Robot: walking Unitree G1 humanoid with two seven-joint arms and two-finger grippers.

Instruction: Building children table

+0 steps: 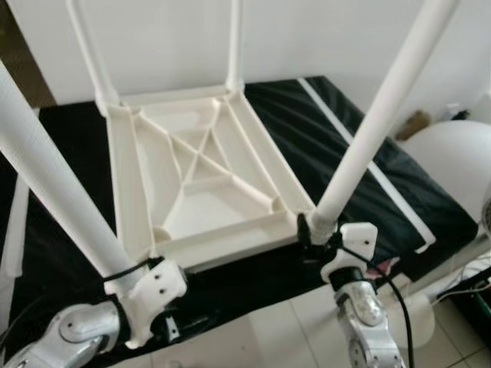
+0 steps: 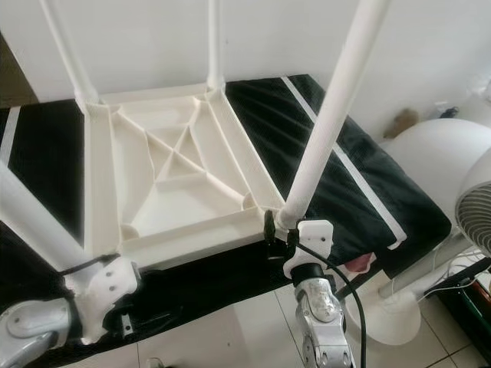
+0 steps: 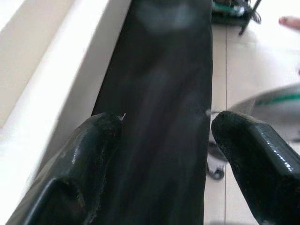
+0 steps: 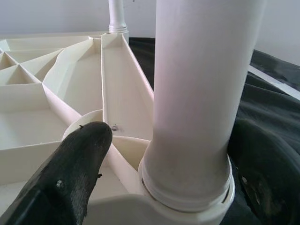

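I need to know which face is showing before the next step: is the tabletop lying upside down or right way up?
Upside down. The tabletop shows its ribbed underside, and its fitted legs point upward from the corners.

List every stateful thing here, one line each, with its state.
Tabletop: upside down on the black-covered surface, ribbed underside up.
Far legs: upright at the far corners.
Near right leg: standing in its corner socket.
Near left leg: not yet seated at the near left corner.
Right gripper: open around the near right leg's base.
Left gripper: open, holding nothing.
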